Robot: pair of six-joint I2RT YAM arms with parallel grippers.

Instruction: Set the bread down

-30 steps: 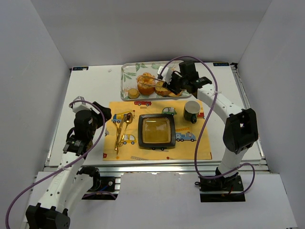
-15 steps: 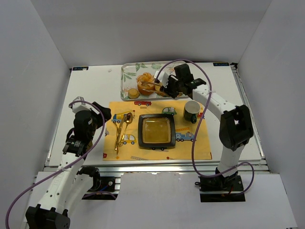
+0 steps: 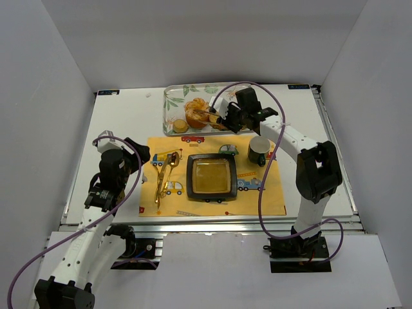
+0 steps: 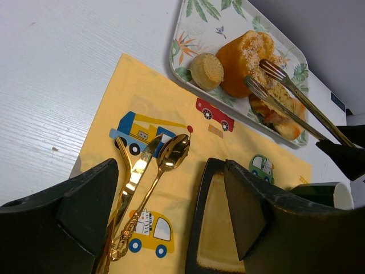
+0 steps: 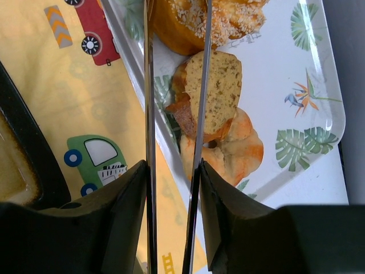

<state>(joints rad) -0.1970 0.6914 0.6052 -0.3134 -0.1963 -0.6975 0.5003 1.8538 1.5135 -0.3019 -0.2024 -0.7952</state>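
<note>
Bread sits on the leaf-print tray (image 3: 172, 96) at the far side of the bench (image 3: 122, 122). Large orange-topped bun (image 3: 196, 113) stands mid-tray. Small flat tan round (image 3: 180, 126) lies just beside it on the left. Cut slice (image 5: 214, 94), pale crumb showing, leans on an orange-glazed piece (image 5: 239, 148) toward the tray's right end.

Right gripper (image 3: 230, 118) is over the tray's near right edge, fingers clamped on metal tongs (image 3: 212, 116). Tong arms are narrowly apart and run over the slice to the bun. Forked tips lie at the bun's top and flank; whether they pinch it cannot be told.

Left gripper (image 4: 171, 171) hangs by the left edge of the yellow vehicle-print placemat (image 3: 257, 196), fingers spread wide, holding nothing. Gold cutlery (image 3: 162, 174) lies ahead of it, with the spoon (image 4: 171, 151) nearest the plate.

Black square plate (image 3: 210, 176) with a yellow centre sits mid-mat. Dark mug (image 3: 259, 150) stands at the mat's far right corner, near the right arm.
</note>
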